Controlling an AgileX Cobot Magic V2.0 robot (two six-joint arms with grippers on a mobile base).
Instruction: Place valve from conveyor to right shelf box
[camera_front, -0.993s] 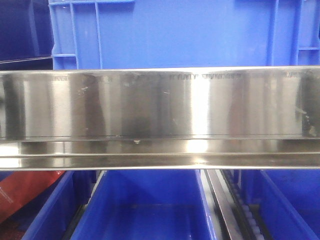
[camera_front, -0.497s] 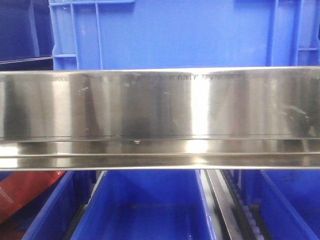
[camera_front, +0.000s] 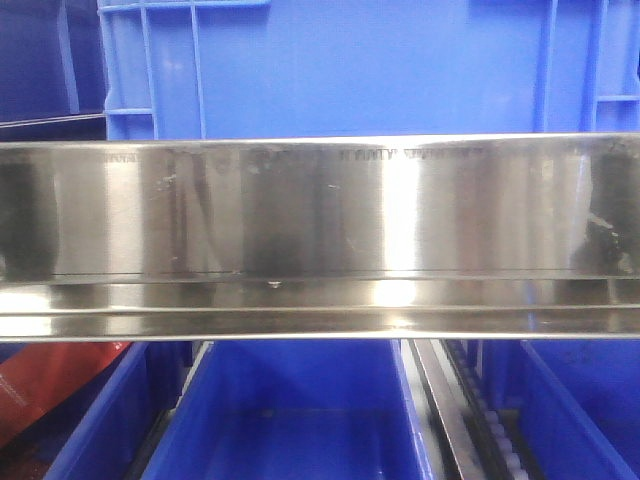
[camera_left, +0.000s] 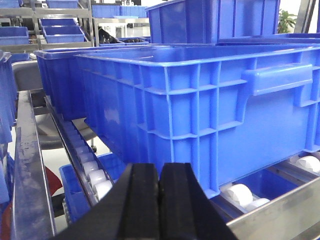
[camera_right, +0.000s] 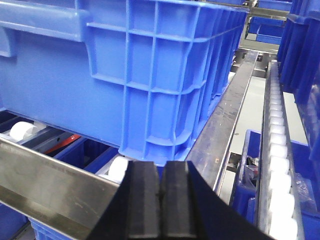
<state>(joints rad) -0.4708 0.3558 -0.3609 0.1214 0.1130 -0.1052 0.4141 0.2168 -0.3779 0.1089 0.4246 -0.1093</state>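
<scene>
Neither the valve nor the conveyor shows in any view. My left gripper (camera_left: 159, 172) is shut, its black pads pressed together with nothing between them, low in front of a large blue shelf box (camera_left: 210, 105) on white rollers. My right gripper (camera_right: 160, 172) is also shut and empty, just before the near corner of the same kind of blue box (camera_right: 115, 75). The front view shows only a blue box (camera_front: 330, 70) above a steel shelf rail (camera_front: 320, 230); no gripper appears there.
White rollers (camera_left: 92, 172) line the shelf tracks. A steel rail (camera_right: 45, 175) crosses low left in the right wrist view, and a roller track (camera_right: 277, 165) runs at right. Lower blue bins (camera_front: 290, 420) sit under the rail. More blue boxes (camera_left: 55, 30) stand on far shelves.
Only the reflections on the steel rail shift slightly; the boxes and rail stay where they were.
</scene>
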